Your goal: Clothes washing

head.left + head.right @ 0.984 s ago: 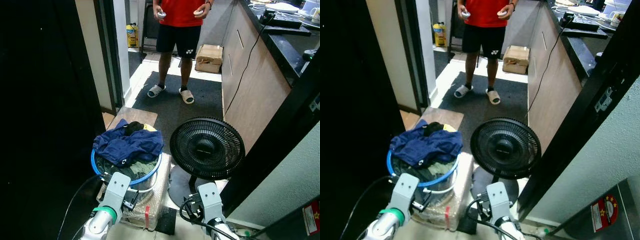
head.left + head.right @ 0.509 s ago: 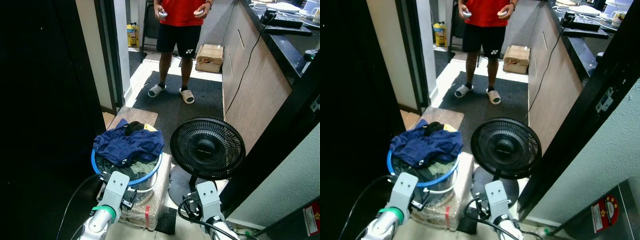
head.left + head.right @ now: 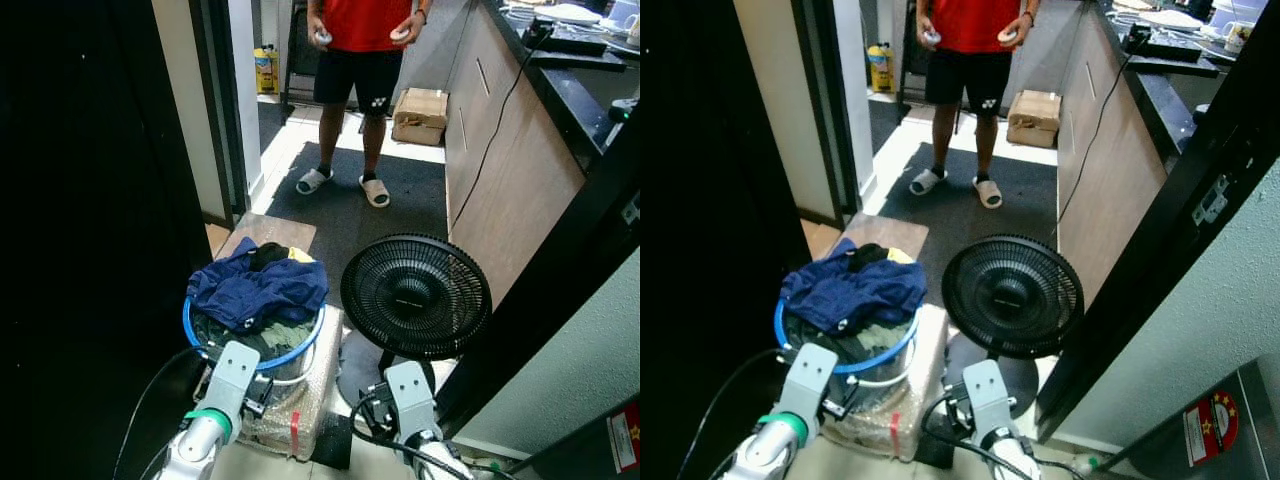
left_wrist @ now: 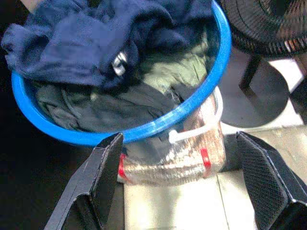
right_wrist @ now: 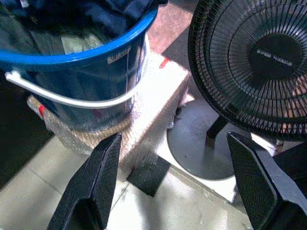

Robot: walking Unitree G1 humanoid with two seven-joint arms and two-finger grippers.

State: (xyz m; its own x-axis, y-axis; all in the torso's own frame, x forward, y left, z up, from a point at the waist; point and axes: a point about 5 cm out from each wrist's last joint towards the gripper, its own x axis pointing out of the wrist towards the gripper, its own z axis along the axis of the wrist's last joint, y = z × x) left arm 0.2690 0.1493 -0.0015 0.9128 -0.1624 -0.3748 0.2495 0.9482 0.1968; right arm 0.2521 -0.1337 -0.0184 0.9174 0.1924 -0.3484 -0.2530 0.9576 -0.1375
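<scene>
A blue bucket [image 3: 196, 338] stands on a bubble-wrapped box [image 3: 300, 405] just in front of me. A navy garment [image 3: 255, 290] is heaped over its top, with grey-green clothes [image 4: 144, 91] underneath and a white handle [image 5: 62, 98] hanging at its side. My left gripper [image 4: 182, 191] hovers open over the bucket's near rim, nothing between its fingers [image 4: 98, 179]. My right gripper [image 5: 175, 191] is open too, low between the bucket and the fan's base. Both silver wrists show at the bottom of the eye views, the left arm [image 3: 228, 375] beside the bucket.
A black floor fan [image 3: 415, 297] stands right of the bucket on a round base [image 5: 201, 143]. A person [image 3: 358, 50] stands on the dark mat [image 3: 370, 215] beyond, by a cardboard box [image 3: 418, 115]. Wooden cabinets [image 3: 510, 170] run along the right; a dark doorway wall [image 3: 90, 200] is on the left.
My right wrist has slid slightly left in the eye views. The person's hands have dropped a little. Bucket, clothes and fan have stayed put.
</scene>
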